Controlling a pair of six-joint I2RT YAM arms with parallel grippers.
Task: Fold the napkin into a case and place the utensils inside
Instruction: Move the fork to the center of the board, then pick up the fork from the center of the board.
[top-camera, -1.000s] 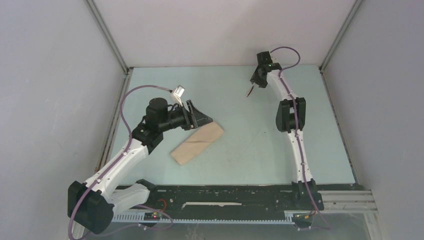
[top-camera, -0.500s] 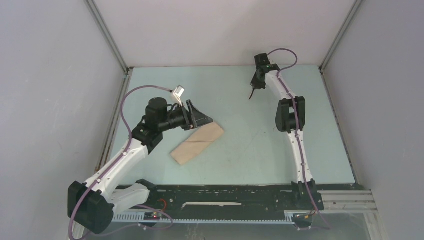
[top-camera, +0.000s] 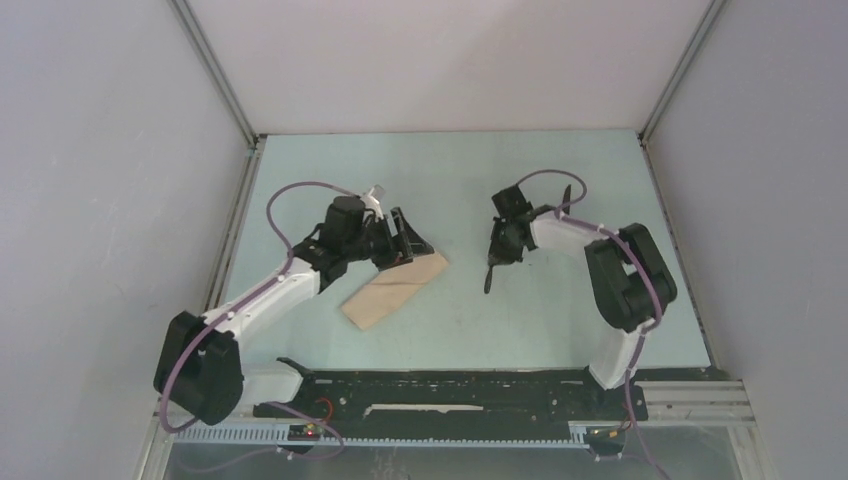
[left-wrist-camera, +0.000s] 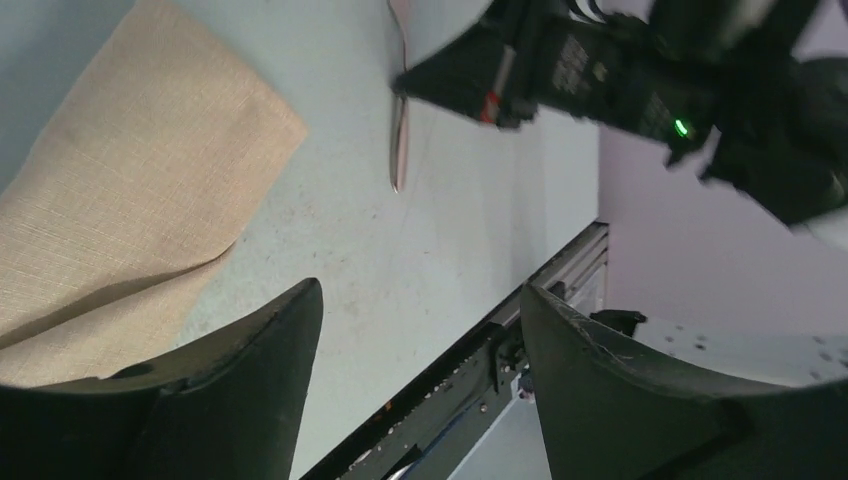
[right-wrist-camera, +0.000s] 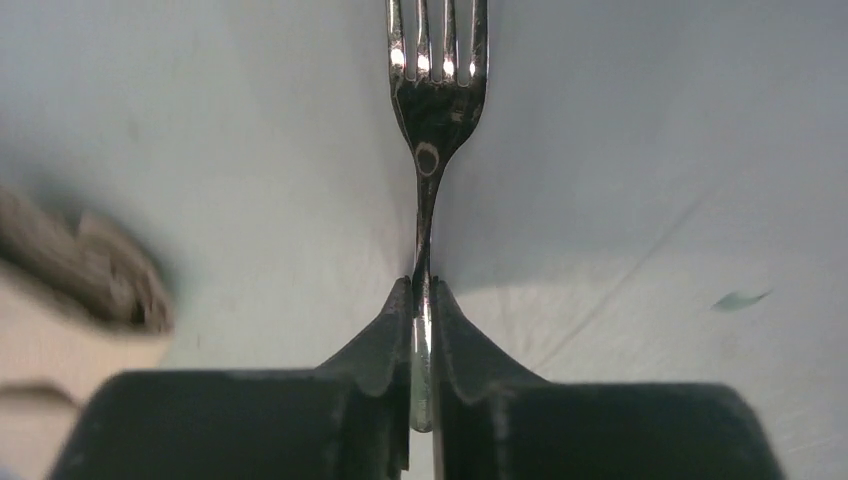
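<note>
The napkin lies folded as a narrow beige case, slanting across the left middle of the table. My left gripper hovers at the case's far, upper-right end, open with nothing between its dark fingers. In the left wrist view the cloth fills the upper left, and the fork hangs beyond it. My right gripper is to the right of the case, shut on the handle of the metal fork. In the right wrist view the fork points its tines away from the gripper.
A black rail runs along the near table edge between the arm bases. Grey walls close in the table on the left, back and right. A blurred beige patch of cloth shows at the left of the right wrist view.
The right arm has carried the fork from the back of the table to the middle, close to the case. The left arm has moved down and its jaws have opened wider.
</note>
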